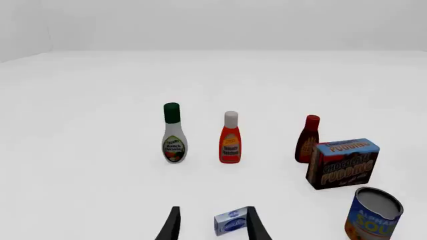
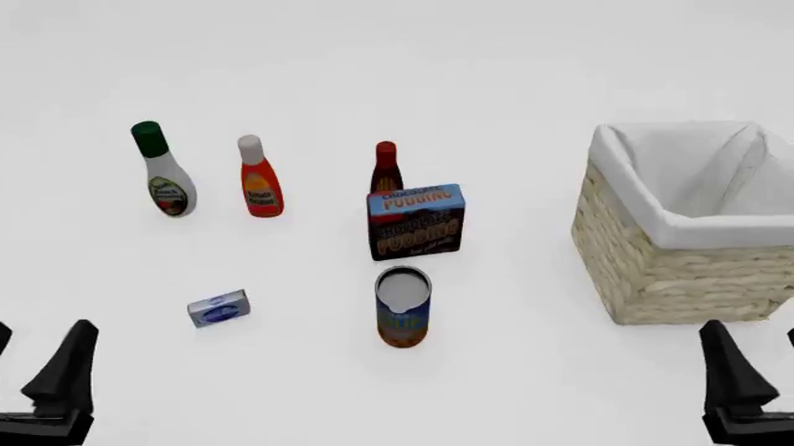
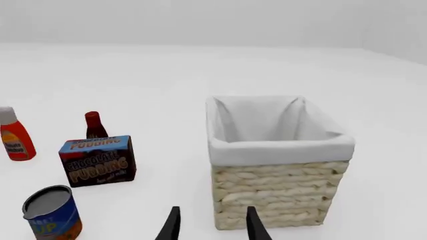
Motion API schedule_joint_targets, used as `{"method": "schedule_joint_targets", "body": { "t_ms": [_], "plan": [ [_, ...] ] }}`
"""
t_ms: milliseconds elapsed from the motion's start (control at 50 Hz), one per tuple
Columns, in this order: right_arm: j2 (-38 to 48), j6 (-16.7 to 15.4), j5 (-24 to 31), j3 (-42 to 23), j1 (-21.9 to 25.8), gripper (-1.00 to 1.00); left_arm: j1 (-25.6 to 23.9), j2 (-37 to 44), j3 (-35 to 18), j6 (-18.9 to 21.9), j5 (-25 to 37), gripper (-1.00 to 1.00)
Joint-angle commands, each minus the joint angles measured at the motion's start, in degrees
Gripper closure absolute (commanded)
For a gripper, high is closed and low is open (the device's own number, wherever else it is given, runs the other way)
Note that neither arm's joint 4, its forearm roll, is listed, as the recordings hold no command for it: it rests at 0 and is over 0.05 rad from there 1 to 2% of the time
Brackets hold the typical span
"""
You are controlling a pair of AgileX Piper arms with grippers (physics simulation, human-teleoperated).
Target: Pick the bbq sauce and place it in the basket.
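The bbq sauce (image 2: 386, 167), a small dark bottle with a red cap, stands upright near the table's middle, right behind a pudding box; it also shows in the left wrist view (image 1: 309, 137) and the right wrist view (image 3: 94, 125). The basket (image 2: 676, 269), woven straw with a white lining, sits at the right and holds nothing I can see; all of it shows in the right wrist view. My left gripper (image 2: 32, 367) is open at the near left, far from the bottle. At the near right, my right gripper (image 2: 763, 372) is open just in front of the basket.
A white bottle with a green cap (image 2: 164, 177) and an orange-red bottle with a white cap (image 2: 259, 181) stand at the back left. A chocolate pudding box (image 2: 416, 221) and a soup can (image 2: 403, 307) sit in front of the sauce. A small blue-white box (image 2: 219, 308) lies near left.
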Motion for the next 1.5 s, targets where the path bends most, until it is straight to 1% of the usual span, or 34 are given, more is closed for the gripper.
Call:
{"method": "schedule_joint_targets", "body": {
  "t_ms": [20,100,120,240,300,320,380,460,520,560,600,720,760,820,840,860,880,900,940,960,980,1020,1060,1080,1120,1160,1180,1240,1260,1280,1380,1420,1460,1500],
  "plan": [
    [0.5,0.9,-1.6,0.3,1.6,-1.00,0.0,0.0,0.0,0.0,0.0,-1.00],
    [0.9,0.6,-2.0,0.3,1.7,-1.00,0.0,0.0,0.0,0.0,0.0,-1.00],
    [2.1,-0.3,-2.7,0.3,2.3,-1.00,0.0,0.0,0.0,0.0,0.0,-1.00],
    [1.1,-1.0,-2.1,0.3,2.9,-1.00,0.0,0.0,0.0,0.0,0.0,-1.00],
    [2.9,-1.1,-3.2,0.3,3.1,-1.00,0.0,0.0,0.0,0.0,0.0,-1.00],
    [3.4,-0.6,-3.4,0.2,3.2,-1.00,0.0,0.0,0.0,0.0,0.0,-1.00],
    [3.8,-0.8,-3.0,-0.4,3.1,-1.00,0.0,0.0,0.0,0.0,0.0,-1.00],
    [3.9,-1.4,-0.2,-3.6,3.3,-1.00,0.0,0.0,0.0,0.0,0.0,-1.00],
    [4.5,-1.9,0.4,-5.0,3.4,-1.00,0.0,0.0,0.0,0.0,0.0,-1.00],
    [6.5,-2.8,1.6,-8.2,3.8,-1.00,0.0,0.0,0.0,0.0,0.0,-1.00],
    [7.1,-3.1,1.7,-8.9,3.9,-1.00,0.0,0.0,0.0,0.0,0.0,-1.00],
    [11.0,-4.6,4.3,-15.6,5.1,-1.00,0.0,0.0,0.0,0.0,0.0,-1.00],
    [11.6,-5.0,4.3,-16.1,5.4,-1.00,0.0,0.0,0.0,0.0,0.0,-1.00],
    [14.6,-5.2,4.5,-18.5,6.7,-1.00,0.0,0.0,0.0,0.0,0.0,-1.00],
    [16.4,-6.0,4.6,-19.2,8.4,-1.00,0.0,0.0,0.0,0.0,0.0,-1.00],
    [16.4,-5.8,5.1,-20.4,8.6,-1.00,0.0,0.0,0.0,0.0,0.0,-1.00],
    [17.7,-2.7,5.5,-21.8,8.1,-1.00,0.0,0.0,0.0,0.0,0.0,-1.00],
    [19.5,-2.1,5.5,-22.9,7.9,-1.00,0.0,0.0,0.0,0.0,0.0,-1.00],
    [19.6,-6.2,5.9,-24.1,9.5,-1.00,0.0,0.0,0.0,0.0,0.0,-1.00],
    [20.5,-6.8,6.0,-24.4,9.8,-1.00,0.0,0.0,0.0,0.0,0.0,-1.00],
    [21.9,-6.3,6.3,-25.7,10.2,-1.00,0.0,0.0,0.0,0.0,0.0,-1.00],
    [22.7,-6.2,6.6,-26.3,10.4,-1.00,0.0,0.0,0.0,0.0,0.0,-1.00],
    [25.2,-7.7,6.9,-27.5,10.6,-1.00,0.0,0.0,0.0,0.0,0.0,-1.00],
    [25.8,-7.9,6.9,-28.1,10.7,-1.00,0.0,0.0,0.0,0.0,0.0,-1.00],
    [27.1,-7.1,7.6,-29.9,11.0,-1.00,0.0,0.0,0.0,0.0,0.0,-1.00],
    [29.0,-7.8,8.1,-31.6,11.4,-1.00,0.0,0.0,0.0,0.0,0.0,-1.00],
    [29.6,-8.6,8.4,-32.3,11.4,-1.00,0.0,0.0,0.0,0.0,0.0,-1.00],
    [30.9,-8.7,9.3,-33.9,11.7,-1.00,0.0,0.0,0.0,0.0,0.0,-1.00],
    [32.9,-8.9,10.4,-36.5,12.3,-1.00,0.0,0.0,0.0,0.0,0.0,-1.00],
    [32.9,-8.9,10.4,-36.5,12.3,-1.00,0.0,0.0,0.0,0.0,0.0,-1.00],
    [38.1,-10.1,12.2,-41.8,13.9,-1.00,0.0,0.0,0.0,0.0,0.0,-1.00],
    [39.0,-10.3,12.4,-42.7,14.6,-1.00,0.0,0.0,0.0,0.0,0.0,-1.00],
    [41.8,-8.9,13.4,-45.3,15.4,-1.00,0.0,0.0,0.0,0.0,0.0,-1.00],
    [43.5,-7.2,13.9,-47.5,14.7,-1.00,0.0,0.0,0.0,0.0,0.0,-1.00]
  ]
}}
